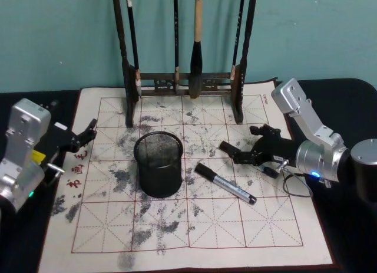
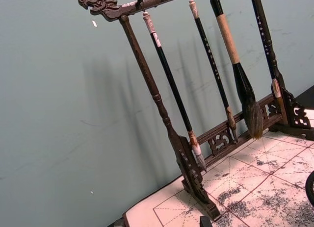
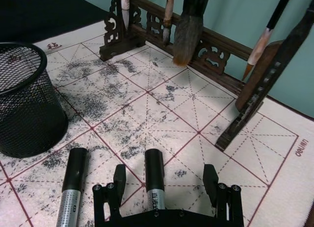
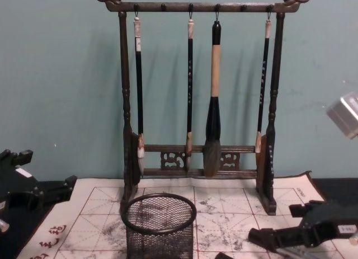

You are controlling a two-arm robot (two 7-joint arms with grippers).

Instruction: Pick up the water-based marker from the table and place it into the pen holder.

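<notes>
A water-based marker (image 3: 154, 174) with a black cap and grey barrel lies on the table's cream mat (image 1: 194, 232). It sits between the fingers of my right gripper (image 3: 164, 172), which is open and low over the mat. My right gripper (image 1: 244, 146) is to the right of the pen holder. A second, similar marker (image 1: 225, 183) lies free on the mat between this gripper and the black mesh pen holder (image 1: 158, 165), which stands upright. My left gripper (image 1: 82, 137) hangs open at the mat's left edge, holding nothing.
A tall dark wooden brush rack (image 1: 182, 81) with several hanging brushes stands at the back of the mat, behind the pen holder (image 4: 159, 225). The teal wall is right behind it. Black tabletop (image 1: 347, 249) borders the mat on both sides.
</notes>
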